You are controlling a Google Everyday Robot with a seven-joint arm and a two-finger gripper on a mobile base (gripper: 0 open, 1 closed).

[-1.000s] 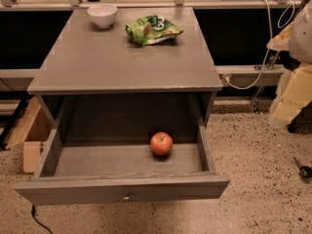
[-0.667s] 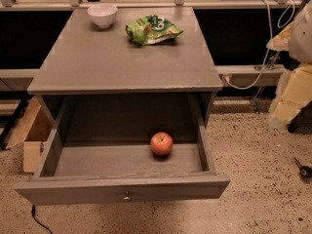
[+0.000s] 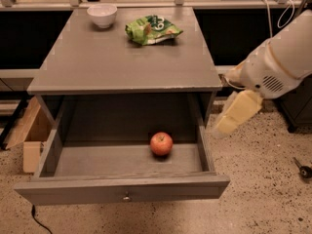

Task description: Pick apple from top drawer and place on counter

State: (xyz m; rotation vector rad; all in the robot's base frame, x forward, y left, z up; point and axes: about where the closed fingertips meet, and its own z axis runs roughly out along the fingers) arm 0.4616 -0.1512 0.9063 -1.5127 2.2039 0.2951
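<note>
Speckled flooring runs under a grey cabinet whose counter point(image 3: 122, 57) fills the upper middle of the frame, with a white bowl point(image 3: 102, 14) and a green bag point(image 3: 152, 29) at its far edge. Below it the drawer point(image 3: 122, 191) stands pulled fully out toward the bottom of the frame. The apple point(image 3: 161, 143) sits on the drawer floor, right of centre and toward the back, stem dimple up, apart from every wall.

Just outside the drawer's right wall, at the right of the frame, the gripper point(image 3: 236, 113) hangs a little above the rim. It is open; nothing appears to be in it. The apple lies to its left and lower, across the right wall, so the reach likely has to go over that wall and then down. Being round, the apple favours no approach angle.

Against the earlier frame, the gripper has swung in from the far right edge, leftward and lower, toward the drawer. The apple has not moved.
</note>
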